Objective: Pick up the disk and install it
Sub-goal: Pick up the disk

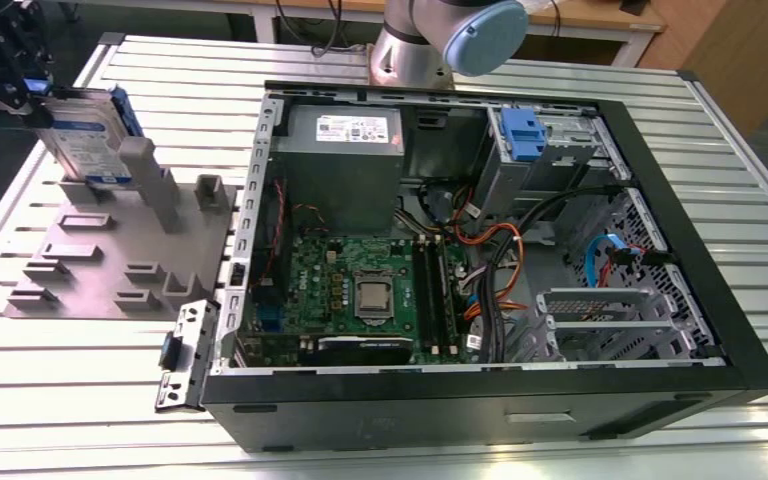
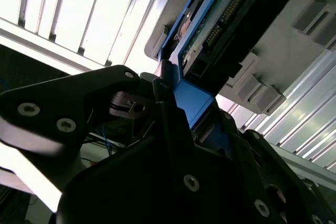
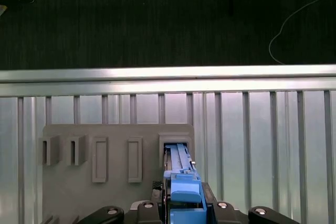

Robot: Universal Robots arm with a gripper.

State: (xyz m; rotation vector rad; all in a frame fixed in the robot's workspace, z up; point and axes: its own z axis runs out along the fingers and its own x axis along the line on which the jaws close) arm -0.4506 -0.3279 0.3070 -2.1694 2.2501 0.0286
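Observation:
The disk (image 1: 87, 140), silver with a white-and-blue label and a blue carrier frame, stands on edge and slightly tilted in a slot of the grey holder block (image 1: 104, 255) at the exterior view's left. My gripper (image 1: 37, 92) grips its upper end, shut on the blue frame. In the first wrist view the blue carrier (image 3: 181, 182) runs from between my black fingers down into the holder's slot (image 3: 176, 148). The second wrist view shows the disk's green circuit board (image 2: 220, 17) and blue frame (image 2: 191, 98) clamped between the fingers (image 2: 168, 114).
An open computer case (image 1: 704, 300) lies on the slatted metal table (image 1: 64, 380), right of the holder. Inside are a drive cage with a blue tab (image 1: 523, 135), a grey power supply (image 1: 344, 150), the motherboard (image 1: 364, 290) and cables. The holder has several other slots (image 3: 100, 158).

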